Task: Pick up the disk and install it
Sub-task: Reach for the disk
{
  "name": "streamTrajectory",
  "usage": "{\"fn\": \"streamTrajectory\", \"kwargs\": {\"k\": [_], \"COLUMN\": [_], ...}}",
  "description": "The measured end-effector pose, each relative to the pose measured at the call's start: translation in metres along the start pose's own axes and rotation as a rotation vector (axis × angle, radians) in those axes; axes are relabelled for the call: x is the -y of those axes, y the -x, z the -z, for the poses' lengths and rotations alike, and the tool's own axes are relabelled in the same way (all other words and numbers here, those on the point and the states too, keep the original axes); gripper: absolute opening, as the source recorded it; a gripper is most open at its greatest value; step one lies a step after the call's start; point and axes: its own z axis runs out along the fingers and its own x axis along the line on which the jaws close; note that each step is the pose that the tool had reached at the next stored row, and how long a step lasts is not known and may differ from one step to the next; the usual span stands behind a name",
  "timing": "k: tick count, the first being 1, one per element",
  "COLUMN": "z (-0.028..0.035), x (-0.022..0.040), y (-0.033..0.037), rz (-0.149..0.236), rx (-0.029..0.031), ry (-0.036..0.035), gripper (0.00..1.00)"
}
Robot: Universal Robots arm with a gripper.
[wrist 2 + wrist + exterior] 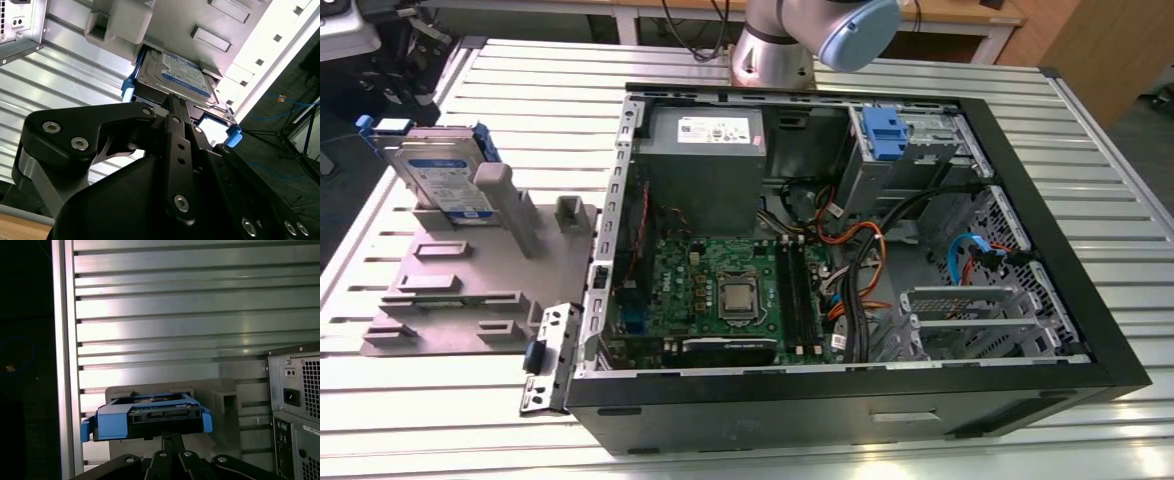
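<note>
The disk (pixel 447 175) is a silver-grey drive with a white-and-blue label and blue side rails. It stands tilted on edge in a grey holder (pixel 467 270) at the exterior view's left, beside the open computer case (pixel 854 390). In both wrist views the disk (pixel 175 75) (pixel 152 417) lies just beyond my gripper's black linkage. My gripper (pixel 171 439) (pixel 172 102) is shut, its tips together and pointing at the disk's near edge. It holds nothing. Whether the tips touch the disk cannot be told.
The case lies open on a ribbed metal table (pixel 1067 110), with a motherboard (pixel 720 290), a grey power-supply box (pixel 700 150), cables and a bare blue bracket (pixel 887 135) in the drive bay. The arm's base (pixel 781 50) stands behind the case. The table edge (pixel 62 365) runs beside the holder.
</note>
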Motion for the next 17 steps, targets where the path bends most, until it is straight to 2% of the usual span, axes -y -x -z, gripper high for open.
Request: {"fn": "streamTrajectory", "kwargs": {"k": [3,11,17], "z": [-0.0001,-0.0031,-0.0065], "x": [0.0001,0.0004,-0.0046], "y": [-0.0006,-0.0106,-0.014], "rz": [0.0,0.0,0.0], "rx": [-0.0003,-0.0003,0.0], "ry": [0.0,-0.0001,0.0001], "gripper": [0.11,0.11,0.11]}}
